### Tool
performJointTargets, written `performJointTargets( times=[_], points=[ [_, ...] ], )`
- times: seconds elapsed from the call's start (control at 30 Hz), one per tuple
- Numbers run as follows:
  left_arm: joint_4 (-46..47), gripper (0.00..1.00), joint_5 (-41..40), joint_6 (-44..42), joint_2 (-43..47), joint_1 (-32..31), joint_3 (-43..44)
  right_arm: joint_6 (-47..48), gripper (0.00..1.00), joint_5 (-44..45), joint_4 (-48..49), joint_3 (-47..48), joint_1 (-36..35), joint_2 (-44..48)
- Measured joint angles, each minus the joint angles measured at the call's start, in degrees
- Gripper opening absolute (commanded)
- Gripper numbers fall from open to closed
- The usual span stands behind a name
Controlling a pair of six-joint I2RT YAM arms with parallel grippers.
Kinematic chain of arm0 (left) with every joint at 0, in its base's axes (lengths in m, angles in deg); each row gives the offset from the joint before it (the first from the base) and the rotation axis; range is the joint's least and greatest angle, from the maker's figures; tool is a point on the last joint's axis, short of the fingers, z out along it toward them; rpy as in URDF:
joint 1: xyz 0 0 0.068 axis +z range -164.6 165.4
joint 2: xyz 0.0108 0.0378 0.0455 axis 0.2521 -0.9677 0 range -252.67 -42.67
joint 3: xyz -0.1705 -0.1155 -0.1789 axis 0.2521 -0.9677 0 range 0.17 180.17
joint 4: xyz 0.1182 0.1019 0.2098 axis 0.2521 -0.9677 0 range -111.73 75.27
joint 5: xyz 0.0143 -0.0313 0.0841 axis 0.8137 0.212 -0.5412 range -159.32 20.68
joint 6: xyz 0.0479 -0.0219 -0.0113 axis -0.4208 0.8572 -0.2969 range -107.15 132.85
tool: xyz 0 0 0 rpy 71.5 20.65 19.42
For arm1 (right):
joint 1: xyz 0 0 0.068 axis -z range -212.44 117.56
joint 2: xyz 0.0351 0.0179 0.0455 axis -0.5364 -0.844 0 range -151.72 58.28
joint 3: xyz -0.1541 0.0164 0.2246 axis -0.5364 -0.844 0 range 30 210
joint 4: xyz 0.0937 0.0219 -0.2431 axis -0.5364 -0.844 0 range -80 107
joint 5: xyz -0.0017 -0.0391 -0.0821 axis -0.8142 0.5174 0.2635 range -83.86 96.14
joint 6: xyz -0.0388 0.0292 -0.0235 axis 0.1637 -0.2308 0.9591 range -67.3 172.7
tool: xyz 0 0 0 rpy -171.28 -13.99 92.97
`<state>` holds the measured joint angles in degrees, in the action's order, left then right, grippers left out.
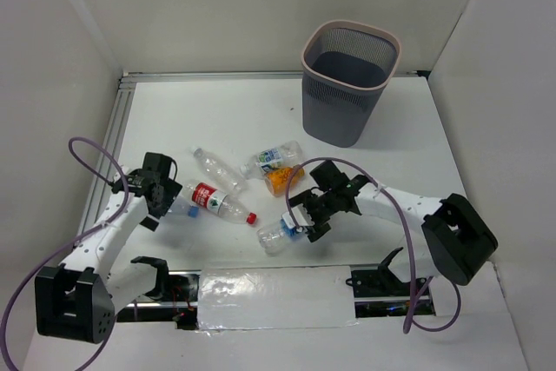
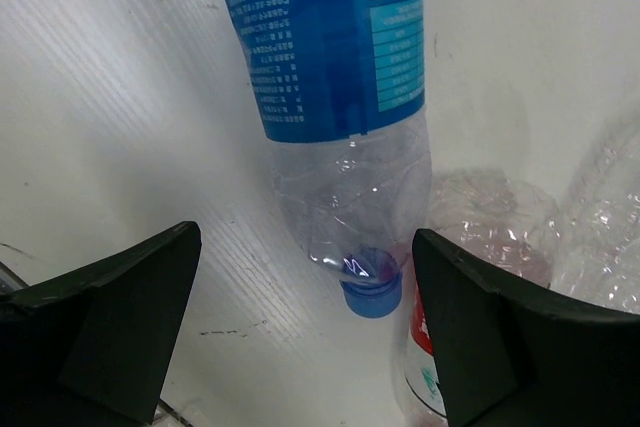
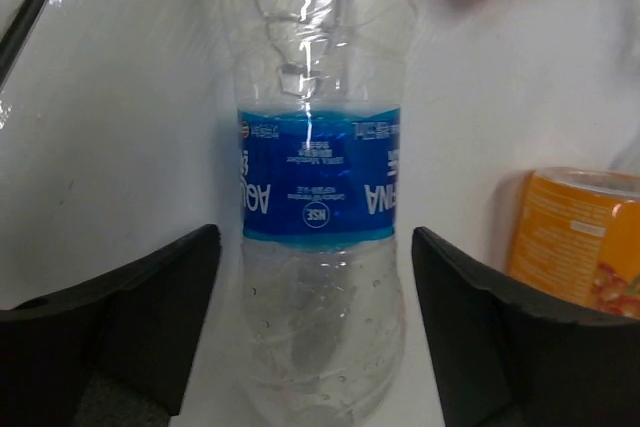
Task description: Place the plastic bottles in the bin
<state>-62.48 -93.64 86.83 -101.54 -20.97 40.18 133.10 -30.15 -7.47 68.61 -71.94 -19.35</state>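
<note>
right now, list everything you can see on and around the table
table: 1, white, walled on three sides
bin: 1, dark grey mesh with pale rim, upright at far right
blue-label bottles: 2, clear, lying down, one under each tool, the other on the right
red-label bottle: 1, clear with red cap, lying left of centre
unlabelled bottle: 1, clear, just beyond it
green-white-label bottle: 1, clear, centre
orange bottle: 1, beside the green-white one
clear film: 1, near edge
cables: 2, purple, along the arms
left tool: black, open astride a bottle
right tool: black, open astride a bottle
</note>
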Motion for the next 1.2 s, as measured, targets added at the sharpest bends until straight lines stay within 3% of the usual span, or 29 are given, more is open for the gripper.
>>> performJointTargets(
  times=[0.2, 0.37, 0.53, 0.67, 0.87, 0.93, 1.03, 1.2],
  points=[
    [1.6, 1.00, 0.4, -0.8, -3.4, 2.8, -0.3, 2.2, 0.67, 0.5, 0.7, -1.9, 0.0, -1.6],
    [5.3, 1.00, 1.6, -4.3, -6.0, 4.8, -0.6, 2.9, 0.47, 0.5, 0.9, -1.9, 0.0, -1.7],
    [9.2, 1.00, 2.4, -8.0, -10.0, 5.6, -0.7, 3.3, 0.19, -0.2, -3.7, 0.2, 0.2, -2.0],
    [10.6, 1.00, 2.8, -9.4, -12.8, 6.0, -0.7, 2.7, 0.17, -5.1, -12.0, 9.5, 0.3, -2.2],
    [13.7, 1.00, 3.9, -9.7, -14.0, 6.1, -0.8, -8.2, 0.16, -13.3, -12.7, 24.9, 0.3, 0.0],
    [15.0, 0.95, 4.1, -9.8, -15.0, 6.1, -0.8, -14.6, 0.16, -15.1, -9.5, 31.6, 0.7, 0.8],
    [16.4, 0.73, 4.3, -10.1, -17.3, 6.1, -0.8, -25.8, 0.16, -15.1, -0.8, 37.7, 2.0, 0.8],
    [18.2, 0.48, 4.9, -10.9, -17.7, 6.1, -0.7, -42.2, 0.16, -6.4, 13.8, 51.7, 7.3, -3.5]
  ],
)
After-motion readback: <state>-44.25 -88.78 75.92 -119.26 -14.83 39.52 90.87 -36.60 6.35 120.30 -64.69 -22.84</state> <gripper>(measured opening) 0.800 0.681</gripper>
